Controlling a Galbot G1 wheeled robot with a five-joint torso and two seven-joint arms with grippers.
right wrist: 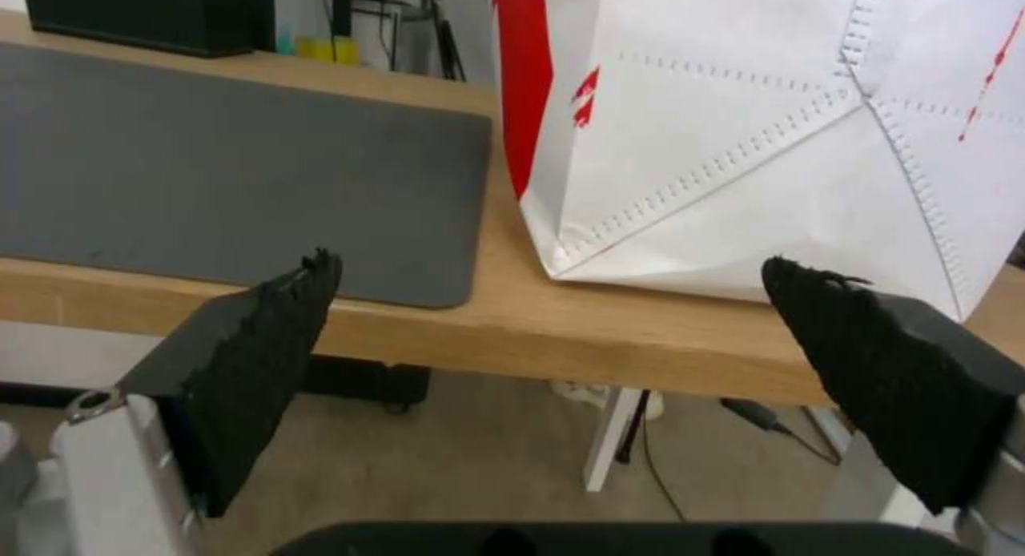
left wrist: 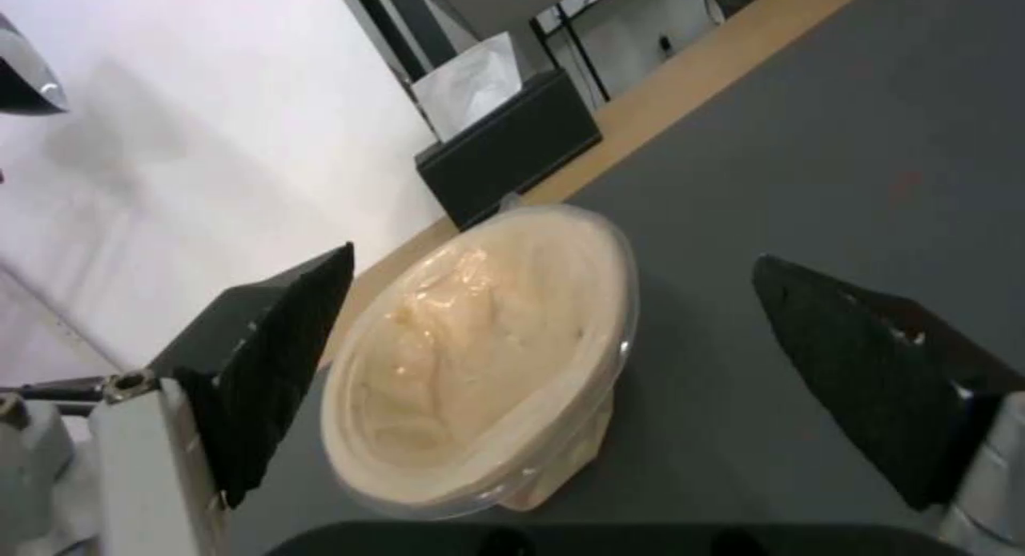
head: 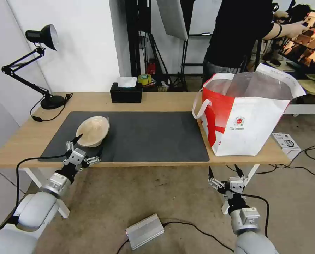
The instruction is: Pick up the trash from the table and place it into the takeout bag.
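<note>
One piece of trash, a beige pulp bowl [head: 93, 131], lies tipped on the left part of the dark mat [head: 147, 137] on the table [head: 164, 100]. My left gripper [head: 89, 145] is open just in front of it, near the table's front edge. In the left wrist view the bowl [left wrist: 480, 356] sits between the two spread fingers [left wrist: 272, 364], apart from both. The takeout bag [head: 245, 116] stands open at the table's right end. Below the front edge, in front of the bag [right wrist: 769, 139], my right gripper [head: 224, 171] hangs open and empty.
A black tissue box [head: 126, 92] stands at the back of the table and a black desk lamp [head: 41, 63] at the back left. On the floor lie a silver box [head: 145, 231] with cables and a small carton [head: 286, 141].
</note>
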